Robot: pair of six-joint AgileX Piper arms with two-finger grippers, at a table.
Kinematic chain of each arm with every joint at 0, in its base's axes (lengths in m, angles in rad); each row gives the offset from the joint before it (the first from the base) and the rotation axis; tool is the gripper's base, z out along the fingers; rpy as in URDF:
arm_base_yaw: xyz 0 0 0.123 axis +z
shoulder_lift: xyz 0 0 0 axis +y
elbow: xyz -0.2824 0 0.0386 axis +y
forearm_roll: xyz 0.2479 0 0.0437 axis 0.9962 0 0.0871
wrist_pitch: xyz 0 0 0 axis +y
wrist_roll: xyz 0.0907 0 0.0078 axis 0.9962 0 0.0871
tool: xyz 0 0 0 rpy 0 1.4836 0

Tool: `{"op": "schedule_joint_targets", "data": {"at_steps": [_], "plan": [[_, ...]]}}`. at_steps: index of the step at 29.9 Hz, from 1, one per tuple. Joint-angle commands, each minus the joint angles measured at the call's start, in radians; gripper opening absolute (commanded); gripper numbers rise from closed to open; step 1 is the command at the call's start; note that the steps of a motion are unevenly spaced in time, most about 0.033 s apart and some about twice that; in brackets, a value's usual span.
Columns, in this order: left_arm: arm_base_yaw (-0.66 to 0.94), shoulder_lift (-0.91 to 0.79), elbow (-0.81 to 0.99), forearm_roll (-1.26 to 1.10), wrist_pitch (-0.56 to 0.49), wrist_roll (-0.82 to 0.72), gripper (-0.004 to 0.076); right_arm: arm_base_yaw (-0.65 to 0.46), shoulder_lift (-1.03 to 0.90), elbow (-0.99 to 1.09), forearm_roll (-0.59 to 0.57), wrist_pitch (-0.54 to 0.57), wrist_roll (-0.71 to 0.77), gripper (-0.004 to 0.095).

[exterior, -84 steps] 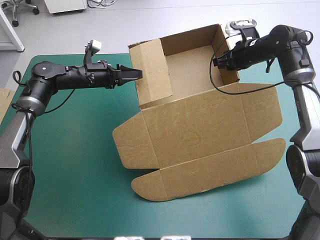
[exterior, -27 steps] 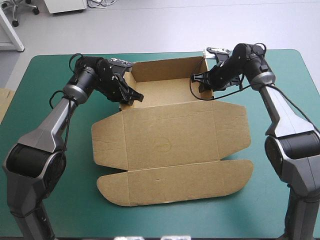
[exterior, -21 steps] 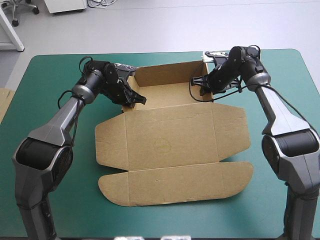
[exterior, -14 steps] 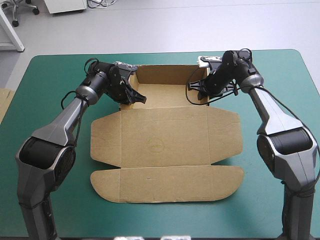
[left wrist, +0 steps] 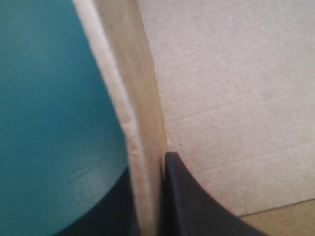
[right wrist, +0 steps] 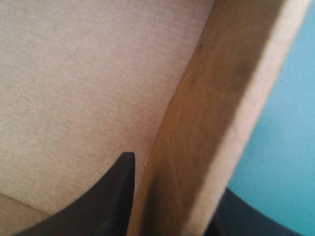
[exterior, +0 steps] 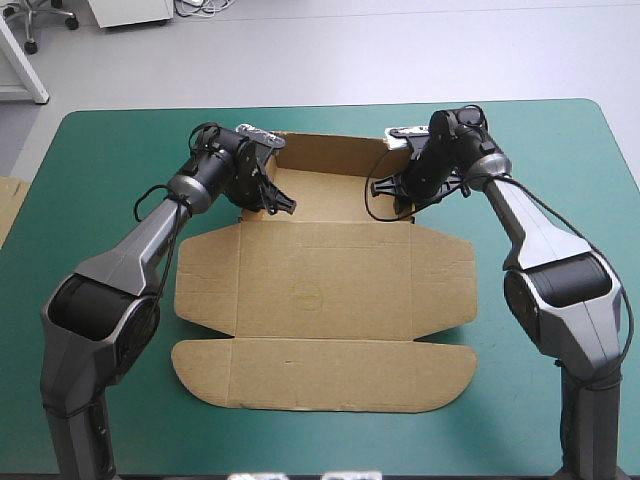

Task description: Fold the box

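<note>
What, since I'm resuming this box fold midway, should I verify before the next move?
1. The left claw is shut on the left wall of the box: ok.
2. The right claw is shut on the right wall: ok.
3. The back wall stands raised: ok.
4. The lid lies flat on the teal-green cover, away from both claws: ok.
5. Both side walls are tucked and locked at the corners: cannot tell, because the arms hide them.
</note>
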Motion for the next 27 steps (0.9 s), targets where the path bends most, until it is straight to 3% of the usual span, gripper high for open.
{"op": "schedule_joint_targets", "data": {"at_steps": [1, 12, 27], "plan": [[-0.014, -0.036, -0.026, 0.049, 0.044, 0.054, -0.0010, -0.006, -0.069, -0.039, -0.040, -0.028, -0.012, -0.0010], [-0.010, -0.023, -0.026, -0.029, -0.010, 0.024, -0.0010, -0.006, -0.069, -0.039, -0.047, -0.031, -0.008, -0.0015], [-0.010, 0.024, -0.026, -0.070, -0.088, -0.085, -0.0010, -0.010, -0.062, -0.039, -0.211, -0.014, 0.037, -0.0014]]}}
